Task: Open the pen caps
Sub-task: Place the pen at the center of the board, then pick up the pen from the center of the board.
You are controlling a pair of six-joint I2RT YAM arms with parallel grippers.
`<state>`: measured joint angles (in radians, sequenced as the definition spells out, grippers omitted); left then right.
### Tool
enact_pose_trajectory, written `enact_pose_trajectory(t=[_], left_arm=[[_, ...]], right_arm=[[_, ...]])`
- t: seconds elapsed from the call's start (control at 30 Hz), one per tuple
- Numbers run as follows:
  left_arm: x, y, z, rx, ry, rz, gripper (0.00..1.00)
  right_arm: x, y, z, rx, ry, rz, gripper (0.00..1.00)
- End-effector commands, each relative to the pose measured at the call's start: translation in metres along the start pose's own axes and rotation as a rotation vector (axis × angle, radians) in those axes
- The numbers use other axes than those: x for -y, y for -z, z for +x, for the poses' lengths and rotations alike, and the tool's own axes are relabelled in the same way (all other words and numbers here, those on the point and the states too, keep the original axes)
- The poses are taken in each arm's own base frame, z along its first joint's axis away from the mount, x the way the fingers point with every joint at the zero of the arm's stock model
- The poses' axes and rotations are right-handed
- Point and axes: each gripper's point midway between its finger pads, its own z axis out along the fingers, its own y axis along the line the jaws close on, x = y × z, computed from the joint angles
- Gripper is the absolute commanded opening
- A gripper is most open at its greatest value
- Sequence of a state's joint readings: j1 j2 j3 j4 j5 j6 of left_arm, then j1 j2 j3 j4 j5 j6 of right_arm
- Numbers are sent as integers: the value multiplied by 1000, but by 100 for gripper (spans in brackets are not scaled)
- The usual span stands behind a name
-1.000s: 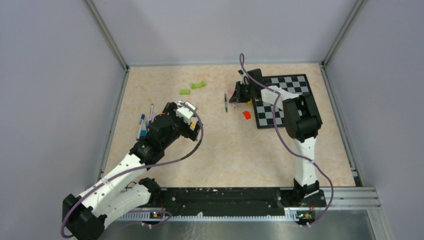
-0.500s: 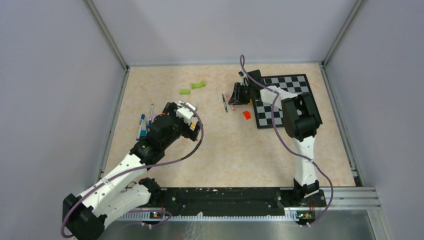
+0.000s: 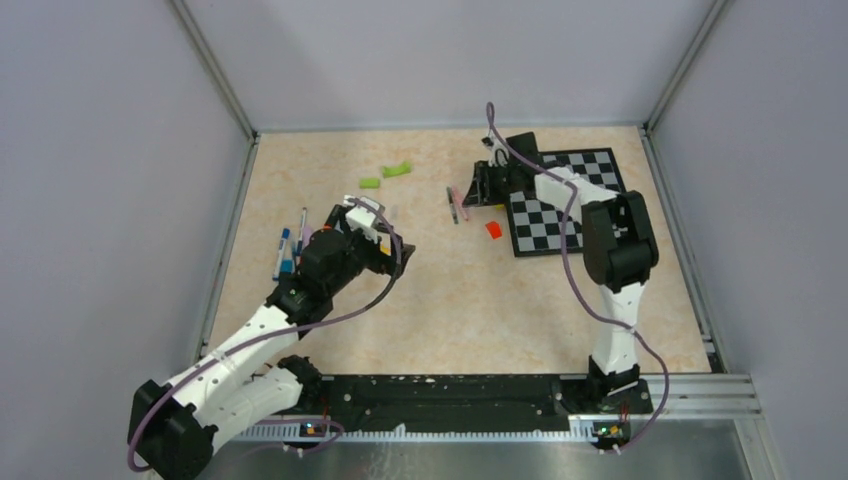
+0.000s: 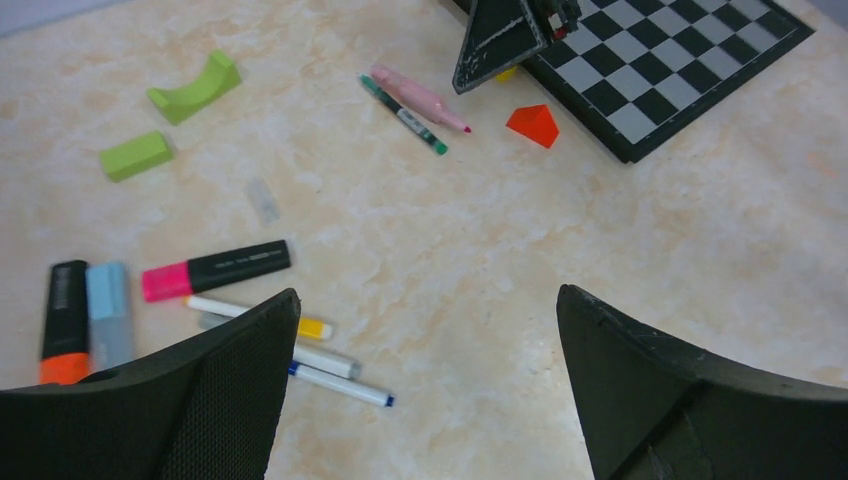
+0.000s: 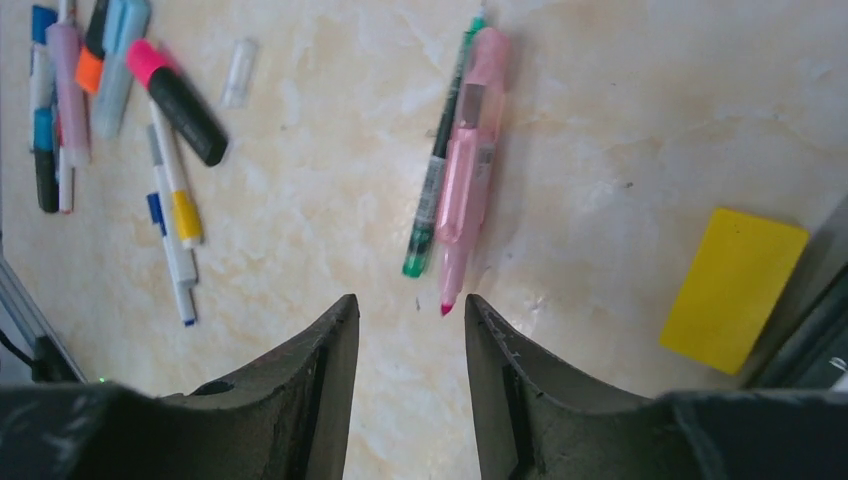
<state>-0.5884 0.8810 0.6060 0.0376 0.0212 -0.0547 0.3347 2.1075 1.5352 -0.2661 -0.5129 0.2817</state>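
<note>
Our right hand (image 5: 408,310) sits apart and empty beside the pink pen (image 5: 468,170), left hand (image 4: 425,300) wide apart, so we should clamp the black highlighter (image 4: 238,267) by its barrel, leaving its pink cap (image 4: 165,282) free.

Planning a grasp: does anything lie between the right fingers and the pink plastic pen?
Nothing visible: only bare table between the right fingers and the pink plastic pen. A thin green pen lies alongside it.

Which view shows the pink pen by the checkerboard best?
Right wrist: the pink pen is large and sharp there, its bare pink tip clear, lying beside a green pen. Left wrist shows it small and far off; top external shows only a thin pink sliver.
</note>
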Motion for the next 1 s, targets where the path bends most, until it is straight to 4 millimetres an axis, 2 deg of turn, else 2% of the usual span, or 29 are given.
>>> enact_pose_trajectory(t=[0.0,0.13,0.2,0.27,0.3,0.33,0.37,0.4,0.43,0.5,0.53,0.57,0.6,0.73,0.87,0.97], left_arm=[[18,-5,-5,57,277,54,99],[20,-10,10,18,466,24,99],[15,-15,25,-37,556,-33,99],[6,-20,38,-93,612,-112,99],[3,-23,50,-145,637,-153,99],[1,-26,49,-150,663,-178,99],[-2,-27,60,-200,684,-221,99],[-5,-29,68,-240,707,-262,99],[-9,-30,84,-309,717,-315,99],[-15,-32,97,-393,725,-404,99],[-20,-34,98,-417,722,-446,99],[-24,-33,107,-458,710,-492,99],[-28,-36,105,-469,705,-526,98],[-44,-37,119,-544,686,-677,91],[-54,-37,119,-576,663,-761,88],[-58,-38,116,-556,657,-777,81]], right_arm=[[-52,72,-29,97,299,-124,42],[-80,126,-9,135,517,-265,43],[-95,156,10,176,607,-335,43],[-100,175,36,196,674,-383,43],[-98,179,55,190,679,-397,43],[-95,183,67,199,688,-394,43],[-94,186,76,210,693,-392,43],[-91,189,84,219,691,-390,43],[-87,190,92,221,678,-387,43],[-77,192,103,228,638,-380,43],[-71,195,104,243,624,-367,43],[-67,196,104,250,615,-356,43],[-65,198,103,255,609,-349,43],[-59,200,98,268,596,-328,43],[-49,201,98,279,587,-302,43],[-43,203,96,291,578,-282,43]])
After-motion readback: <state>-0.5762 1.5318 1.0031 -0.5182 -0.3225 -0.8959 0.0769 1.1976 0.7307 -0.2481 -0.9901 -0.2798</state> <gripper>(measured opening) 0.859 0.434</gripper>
